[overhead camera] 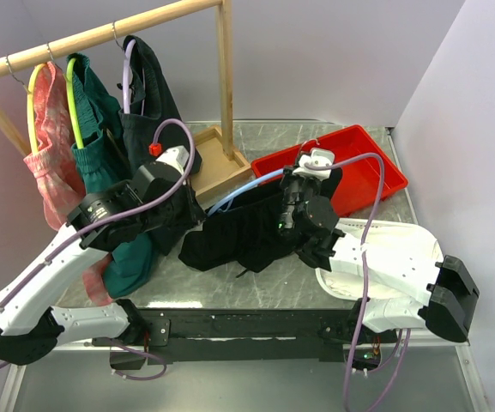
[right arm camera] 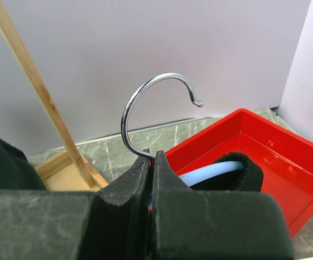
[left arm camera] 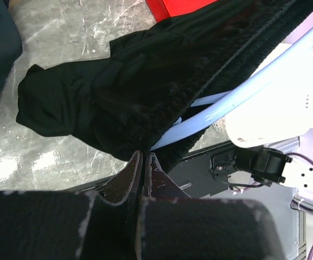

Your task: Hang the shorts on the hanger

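The black shorts [overhead camera: 247, 233] hang bunched over the table, threaded on the light blue hanger [overhead camera: 247, 189]. In the left wrist view the hanger [left arm camera: 243, 92] runs inside the shorts' waistband [left arm camera: 118, 92]. My left gripper [overhead camera: 196, 225] is shut on the edge of the shorts [left arm camera: 144, 157]. My right gripper [overhead camera: 311, 156] is shut on the base of the hanger's metal hook [right arm camera: 145, 97], its tips [right arm camera: 152, 158] pinching the wire. A blue hanger arm [right arm camera: 210, 170] passes under a fold of the black shorts [right arm camera: 246, 168].
A wooden rack [overhead camera: 101, 34] at the back left carries pink checked shorts [overhead camera: 50, 146], dark green shorts [overhead camera: 97, 146] and a dark garment [overhead camera: 148, 94] on their own hangers. Its post [right arm camera: 37, 86] and base [overhead camera: 217, 159] stand near a red tray [overhead camera: 359, 167].
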